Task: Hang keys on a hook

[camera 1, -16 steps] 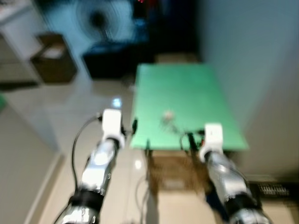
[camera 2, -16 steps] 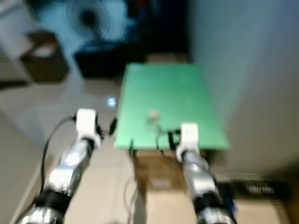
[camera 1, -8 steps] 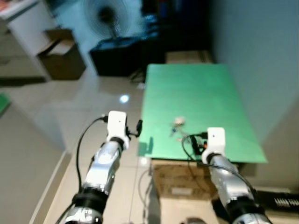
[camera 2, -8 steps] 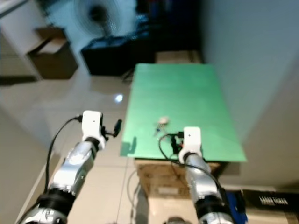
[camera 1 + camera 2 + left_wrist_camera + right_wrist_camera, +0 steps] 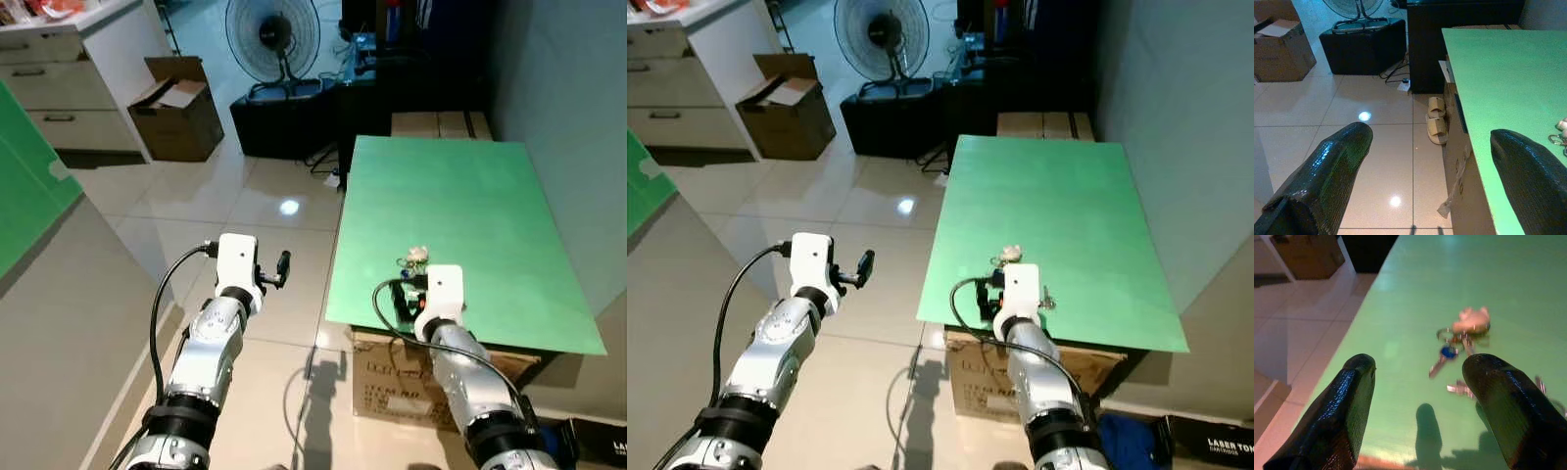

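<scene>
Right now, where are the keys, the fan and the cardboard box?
keys (image 5: 1462, 335): right wrist view, on the ring.
fan (image 5: 272, 34): left eye view, on its round cage.
cardboard box (image 5: 181, 122): left eye view, on its front side.

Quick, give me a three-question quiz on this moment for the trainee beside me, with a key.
1. True or false: the keys lie on the green table.
2. Which gripper is over the table near the keys: A left gripper, B right gripper?
3. Fill in: the right gripper's fingers are ____.

Key: 1 true. 2 B; the left one hangs over the floor beside the table. 3 open, with nothing between them.
</scene>
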Tool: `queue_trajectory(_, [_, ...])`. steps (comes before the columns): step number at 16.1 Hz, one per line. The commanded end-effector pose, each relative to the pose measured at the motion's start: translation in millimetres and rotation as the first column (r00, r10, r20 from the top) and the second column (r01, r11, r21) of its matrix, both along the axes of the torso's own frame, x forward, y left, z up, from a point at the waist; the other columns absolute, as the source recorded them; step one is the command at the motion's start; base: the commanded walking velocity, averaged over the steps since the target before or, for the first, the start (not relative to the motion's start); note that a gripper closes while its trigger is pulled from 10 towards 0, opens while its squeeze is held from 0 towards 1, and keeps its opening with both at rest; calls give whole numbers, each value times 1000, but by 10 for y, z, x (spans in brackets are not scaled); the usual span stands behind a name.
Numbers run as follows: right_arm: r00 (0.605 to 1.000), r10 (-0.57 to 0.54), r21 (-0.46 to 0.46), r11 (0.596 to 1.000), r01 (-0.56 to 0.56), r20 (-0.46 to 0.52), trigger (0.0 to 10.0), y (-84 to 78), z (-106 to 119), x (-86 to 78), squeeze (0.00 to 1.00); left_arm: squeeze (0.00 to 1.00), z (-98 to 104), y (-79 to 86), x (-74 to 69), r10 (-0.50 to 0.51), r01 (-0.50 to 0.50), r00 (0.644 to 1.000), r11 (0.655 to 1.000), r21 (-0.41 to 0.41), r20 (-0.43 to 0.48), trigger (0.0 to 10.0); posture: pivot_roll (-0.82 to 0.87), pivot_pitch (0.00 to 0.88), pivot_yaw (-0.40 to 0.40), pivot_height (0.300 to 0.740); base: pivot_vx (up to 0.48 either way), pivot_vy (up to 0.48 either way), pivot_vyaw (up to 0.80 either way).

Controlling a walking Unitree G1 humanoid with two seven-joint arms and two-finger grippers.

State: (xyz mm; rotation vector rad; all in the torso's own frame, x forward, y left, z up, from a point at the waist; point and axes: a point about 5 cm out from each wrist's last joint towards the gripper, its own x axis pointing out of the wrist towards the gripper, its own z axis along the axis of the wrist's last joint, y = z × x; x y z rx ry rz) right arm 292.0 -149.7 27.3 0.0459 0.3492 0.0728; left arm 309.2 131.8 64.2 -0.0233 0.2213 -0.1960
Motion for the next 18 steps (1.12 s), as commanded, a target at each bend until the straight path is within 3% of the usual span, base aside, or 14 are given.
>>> queue_trajectory(1, [1000,11,0,1000,-11,21,10000,54,54,32,0,0,-15,33,1,-4,4,1000,1000,27,-6,10000,-228,0,159,740,0,0,0])
queue_trajectory(8, [985,-95,29,995,92,141,10000,3,343,192,0,0,17,45,54,-56,56,998,997,59,-4,10000,-245,0,214,740,0,0,0])
queue_trajectory(13, [985,-135,7,991,135,106,10000,-82,277,190,0,0,16,65,54,-66,66,998,996,64,-5,10000,-249,0,219,740,0,0,0])
queue_trajectory(18, [960,-254,-40,965,260,116,10000,-219,400,388,0,0,0,-5,63,-106,107,994,992,69,-16,10000,-271,0,253,740,0,0,0])
